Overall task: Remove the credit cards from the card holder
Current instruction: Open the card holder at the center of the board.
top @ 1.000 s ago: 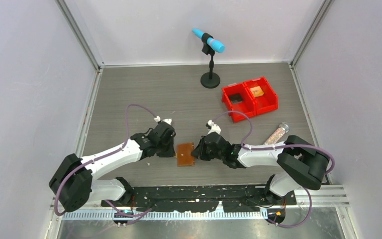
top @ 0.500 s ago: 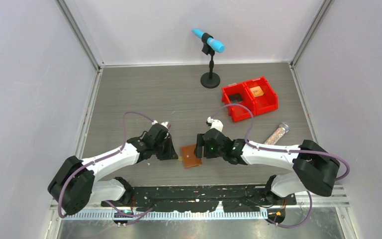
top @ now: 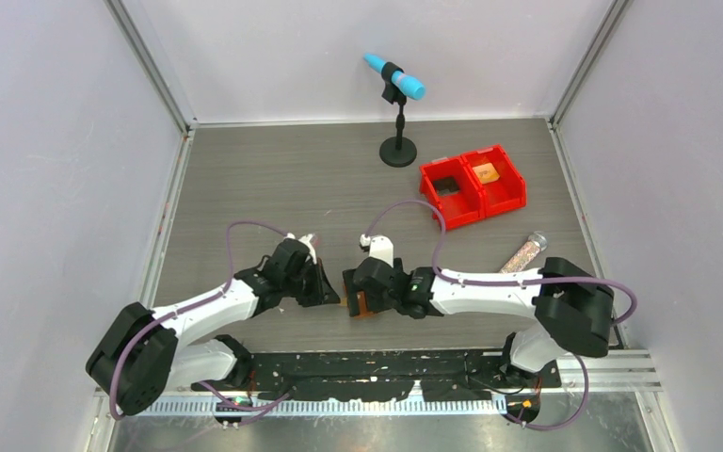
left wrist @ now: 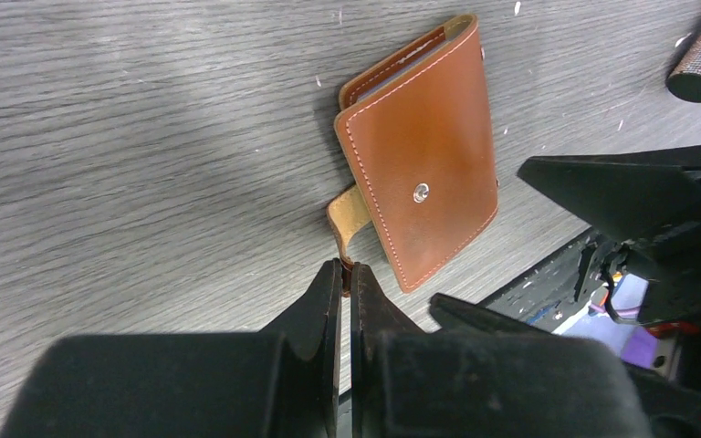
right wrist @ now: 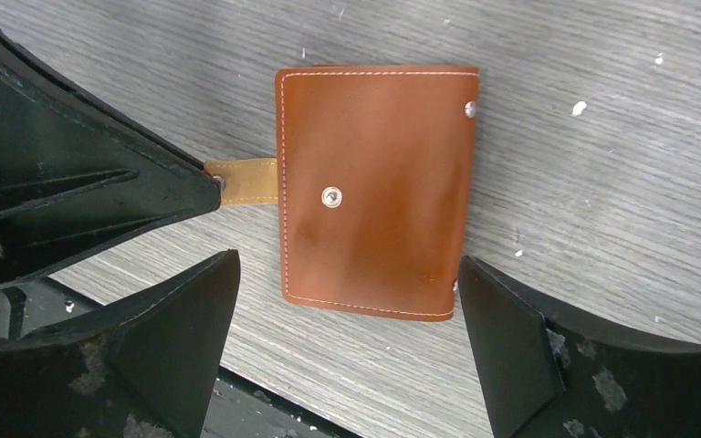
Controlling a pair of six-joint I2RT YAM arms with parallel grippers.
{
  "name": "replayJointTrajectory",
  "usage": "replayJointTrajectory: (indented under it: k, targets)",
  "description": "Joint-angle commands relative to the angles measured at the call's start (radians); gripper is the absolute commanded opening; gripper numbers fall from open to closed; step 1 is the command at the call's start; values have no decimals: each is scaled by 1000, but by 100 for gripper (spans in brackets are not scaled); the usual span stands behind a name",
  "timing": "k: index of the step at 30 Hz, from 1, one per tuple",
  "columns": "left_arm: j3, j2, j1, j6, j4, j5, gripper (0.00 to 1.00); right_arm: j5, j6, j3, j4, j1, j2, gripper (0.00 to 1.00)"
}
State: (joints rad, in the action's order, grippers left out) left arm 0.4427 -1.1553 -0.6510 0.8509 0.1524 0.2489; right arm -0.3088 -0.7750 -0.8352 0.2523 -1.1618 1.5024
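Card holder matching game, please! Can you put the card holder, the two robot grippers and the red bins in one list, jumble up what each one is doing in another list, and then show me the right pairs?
Things:
1. card holder
2. left gripper
3. right gripper
4. red bins

States:
A. open, one finger on each side of the card holder
B. standing far back on the right
C. brown, lying closed and flat
D. shut on the tab

Right pairs: 1-C, 2-D, 3-A, 4-B
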Motion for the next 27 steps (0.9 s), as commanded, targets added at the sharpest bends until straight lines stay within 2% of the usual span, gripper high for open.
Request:
replayJointTrajectory:
  k: [1,22,27]
  targets:
    - [-9,15,6,7,-69,42,0,-29,-5,-55,10,-22,39,98]
    - [-2,25,6,-6,-24,21,0,-177,10,-114,99,-60,148,100]
    - [-7,20,7,-14,-10,14,0,-210,13,-112,107,-65,130,96]
